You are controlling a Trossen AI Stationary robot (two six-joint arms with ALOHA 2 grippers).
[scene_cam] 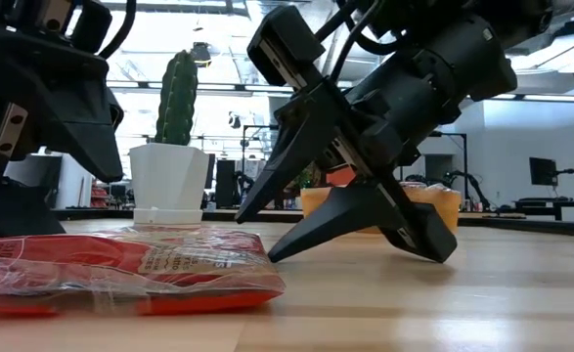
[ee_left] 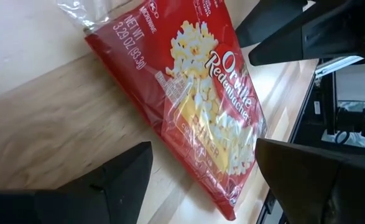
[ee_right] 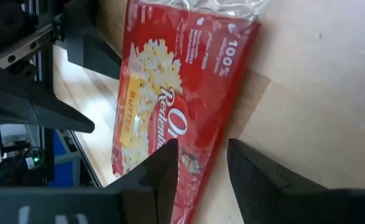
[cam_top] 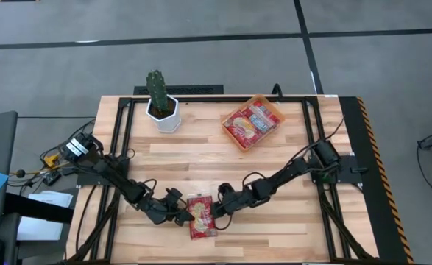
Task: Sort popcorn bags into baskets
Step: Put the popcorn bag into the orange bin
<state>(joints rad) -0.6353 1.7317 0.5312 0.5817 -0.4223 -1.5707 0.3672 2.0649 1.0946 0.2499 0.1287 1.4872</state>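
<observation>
Red popcorn bag lies flat near the bench's front edge, between the left gripper and right gripper, both spread open, gripping nothing; more bags fill the orange basket near the back edge

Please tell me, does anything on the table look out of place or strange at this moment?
Only one popcorn bag lies outside the orange basket, flat near the table's front edge, between the left gripper and right gripper. Nothing looks spilled or damaged.

Two dark jointed arms, black cables looping alongside; each pincer has wedge-shaped matte black fingers.
</observation>
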